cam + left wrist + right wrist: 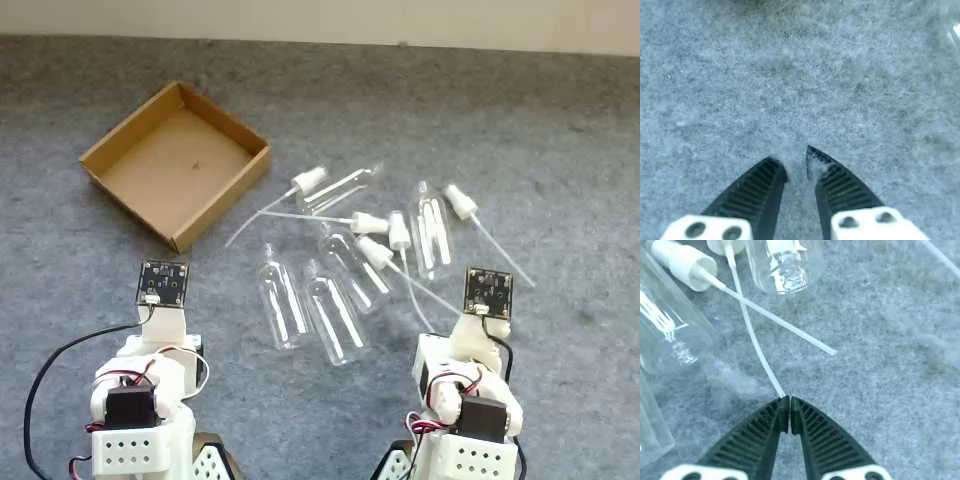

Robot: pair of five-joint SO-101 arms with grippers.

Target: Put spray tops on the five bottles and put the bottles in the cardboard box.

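Several clear bottles lie on their sides on the grey carpet, among them one (280, 303), another (336, 318) and a third (431, 229). Loose white spray tops (369, 222) with long thin tubes lie scattered between them. The cardboard box (100, 160) stands at the back left, with nothing in it. My left gripper (794, 159) hovers low over bare carpet, its fingers a narrow gap apart and holding nothing. My right gripper (789, 405) is shut and empty, its tips right at the end of a curved tube (753, 340). A spray top (686, 262) and two bottles (783, 262) (665, 335) lie just beyond.
Both arm bases (145, 410) (465, 415) sit at the near edge of the table. Carpet lies bare to the left of the bottles and in front of the box. A pale wall strip (320, 20) bounds the far side.
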